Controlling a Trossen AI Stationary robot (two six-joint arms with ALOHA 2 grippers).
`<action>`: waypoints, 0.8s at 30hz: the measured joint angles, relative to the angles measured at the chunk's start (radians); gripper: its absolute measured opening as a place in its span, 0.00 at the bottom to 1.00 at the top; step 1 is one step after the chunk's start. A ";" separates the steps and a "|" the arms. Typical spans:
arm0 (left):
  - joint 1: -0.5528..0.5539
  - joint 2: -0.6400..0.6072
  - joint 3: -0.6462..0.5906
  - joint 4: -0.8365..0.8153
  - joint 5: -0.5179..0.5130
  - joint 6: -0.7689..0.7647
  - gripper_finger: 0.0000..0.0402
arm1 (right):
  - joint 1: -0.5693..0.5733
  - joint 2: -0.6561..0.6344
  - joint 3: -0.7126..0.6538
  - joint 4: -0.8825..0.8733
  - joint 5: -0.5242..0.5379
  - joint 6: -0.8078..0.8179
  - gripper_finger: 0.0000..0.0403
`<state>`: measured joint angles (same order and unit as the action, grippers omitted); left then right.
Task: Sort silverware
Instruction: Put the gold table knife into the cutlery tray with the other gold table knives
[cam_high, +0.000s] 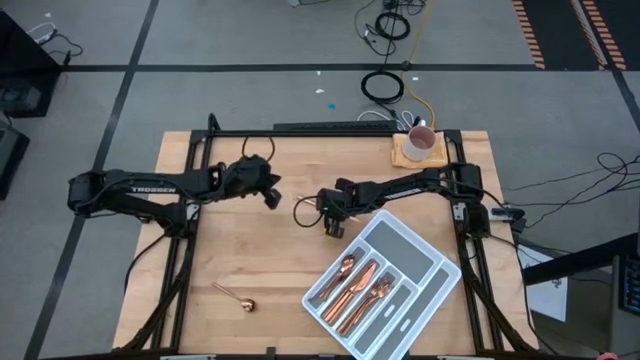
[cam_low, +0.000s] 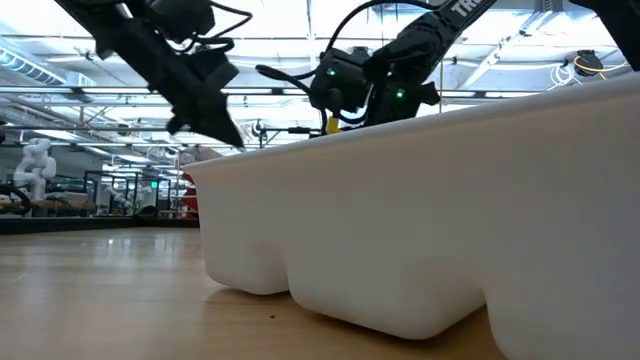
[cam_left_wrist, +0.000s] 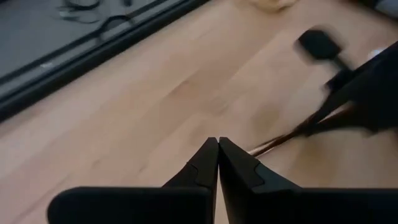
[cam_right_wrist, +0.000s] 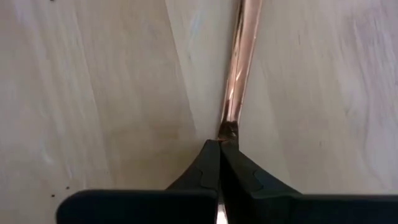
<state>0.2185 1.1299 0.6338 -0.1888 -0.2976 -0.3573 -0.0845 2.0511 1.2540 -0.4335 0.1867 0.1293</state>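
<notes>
A: Where are we on the sort?

B: Mostly done, we judge. The tray (cam_high: 420, 262) holds a batch of copper pieces (cam_high: 360, 285) in its narrow slots; the wide compartment on the mug side looks bare. Which slot holds which type, we can't tell.

A: What's left out?

B: One spoon (cam_high: 233, 295) lies alone on the table (cam_high: 250, 250), well apart from the tray. Plus the piece (cam_right_wrist: 239, 68) we have now.

A: Grip state?

B: Right gripper (cam_right_wrist: 219, 146) is pinched shut on that copper piece's middle, mid-table, beside the tray's corner. Left gripper (cam_left_wrist: 217, 149) is closed on nothing, hovering nearby.

A: The mug (cam_high: 421, 141)?

B: On its coaster at the far edge. Contents unclear.
</notes>
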 joint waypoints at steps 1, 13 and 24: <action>0.013 0.010 0.000 0.036 0.032 0.002 0.05 | 0.000 0.001 0.009 -0.001 0.001 -0.014 0.01; 0.136 0.308 0.000 0.229 0.240 0.165 0.05 | 0.009 0.009 0.094 -0.022 -0.004 -0.127 0.00; 0.161 0.485 0.008 0.391 0.412 0.259 0.05 | 0.023 0.007 0.104 -0.009 -0.003 -0.168 0.00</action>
<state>0.3795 1.6145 0.6415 0.2024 0.1145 -0.0985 -0.0617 2.0581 1.3582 -0.4430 0.1840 -0.0387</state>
